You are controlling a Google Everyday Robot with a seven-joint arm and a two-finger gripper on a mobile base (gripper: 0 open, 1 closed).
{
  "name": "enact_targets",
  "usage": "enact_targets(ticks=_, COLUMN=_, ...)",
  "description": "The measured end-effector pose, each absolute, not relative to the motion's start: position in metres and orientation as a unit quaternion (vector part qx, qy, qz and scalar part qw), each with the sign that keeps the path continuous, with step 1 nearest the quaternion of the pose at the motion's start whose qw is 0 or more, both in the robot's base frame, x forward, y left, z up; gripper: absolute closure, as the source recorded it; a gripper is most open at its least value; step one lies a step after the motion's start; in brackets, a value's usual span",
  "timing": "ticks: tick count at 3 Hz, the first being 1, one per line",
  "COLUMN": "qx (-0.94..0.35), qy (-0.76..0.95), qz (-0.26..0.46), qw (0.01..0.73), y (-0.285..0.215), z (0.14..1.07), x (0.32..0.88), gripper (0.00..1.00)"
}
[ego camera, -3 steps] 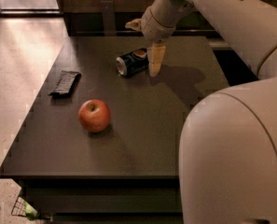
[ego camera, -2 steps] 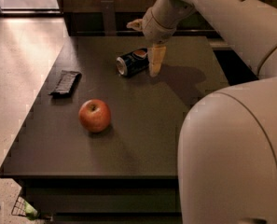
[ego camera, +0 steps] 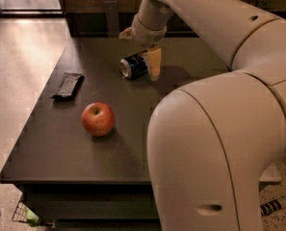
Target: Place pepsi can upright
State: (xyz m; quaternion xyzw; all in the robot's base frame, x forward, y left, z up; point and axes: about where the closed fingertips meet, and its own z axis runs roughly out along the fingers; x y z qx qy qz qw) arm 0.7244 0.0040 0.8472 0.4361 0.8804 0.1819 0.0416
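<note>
My gripper (ego camera: 152, 67) has edged a little to the left in the last second. It now hangs low against the right end of the pepsi can (ego camera: 132, 66), closer in than before. The can has not budged: it lies on its side toward the far part of the tabletop (ego camera: 75, 158), silver end facing left. I am not clenched on it; my gripper is open. I judge the grasp is only being set up, and the uprighting is not yet begun.

Office-like room: speckled floor (ego camera: 27, 57), dark table (ego camera: 84, 153)
</note>
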Motion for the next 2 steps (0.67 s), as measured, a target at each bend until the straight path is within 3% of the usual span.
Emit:
enact_targets(ticks=1, qx=0.408, qy=0.906, qz=0.105, qw=0.033, y=0.0066, z=0.8203, x=0.7201, gripper=0.03)
enact_targets(ticks=2, qx=0.397, qy=0.911, qz=0.11, qw=0.035, y=0.0074, z=0.8198, x=0.7213, gripper=0.26)
